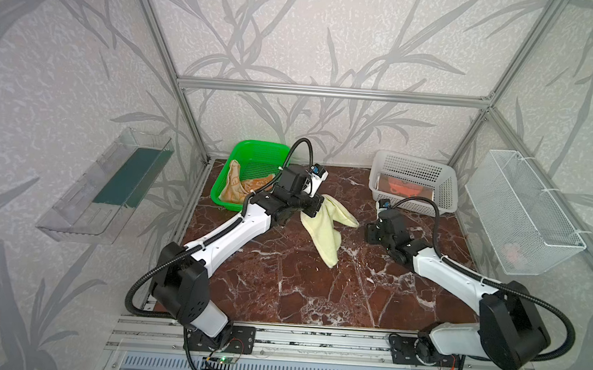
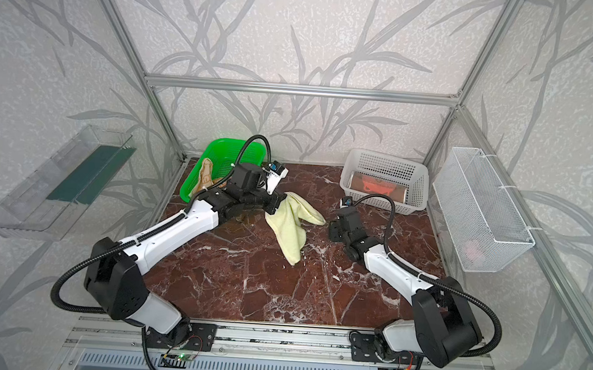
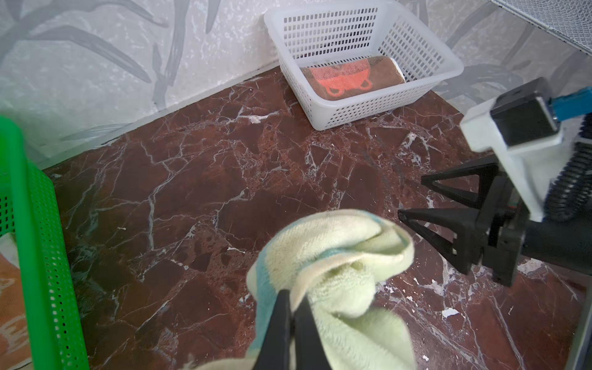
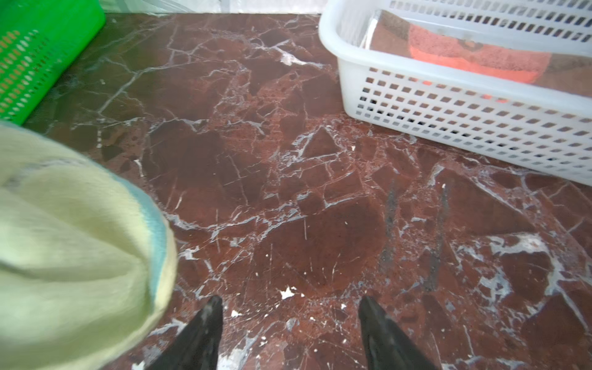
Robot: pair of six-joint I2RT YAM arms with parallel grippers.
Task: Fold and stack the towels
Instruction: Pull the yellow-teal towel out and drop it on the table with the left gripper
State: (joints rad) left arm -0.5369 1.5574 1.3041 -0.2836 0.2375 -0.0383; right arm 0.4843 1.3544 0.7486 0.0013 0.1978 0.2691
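left gripper (image 1: pixel 312 208) is clenched on a bunched edge of the yellow towel (image 1: pixel 322 230), just above the centre of both top views. the towel trails from the jaws toward the lower right and its far end looks to rest on the table (image 1: pixel 316 294). right gripper (image 4: pixel 290 301) is released and holds nothing, jaws apart over bare table just right of the towel, near it but not touching. the bear towel (image 1: pixel 405 190) lies folded in the white basket (image 1: pixel 415 157) at the upper right of the table. the cartoon-face towel (image 1: pixel 236 185) sits crumpled in the green basket (image 1: pixel 255 146) at the upper left. we judge one of three done, and the step in hand is spreading the yellow one flat before the fold. to do it well we'd send the right gripper to a neighbouring corner, along the pale blue strip on the hem seen in the wrist views, not into the thick middle of the bunch. then pull both apart until that edge is taut and lay it on the open centre of the table, clear of both baskets. keep it low and slow so the trailing end doesn't tuck under. risk: the cloth is doubled near the left jaws, so it's easy to pinch two layers. we cannot tell which corner is which from here.
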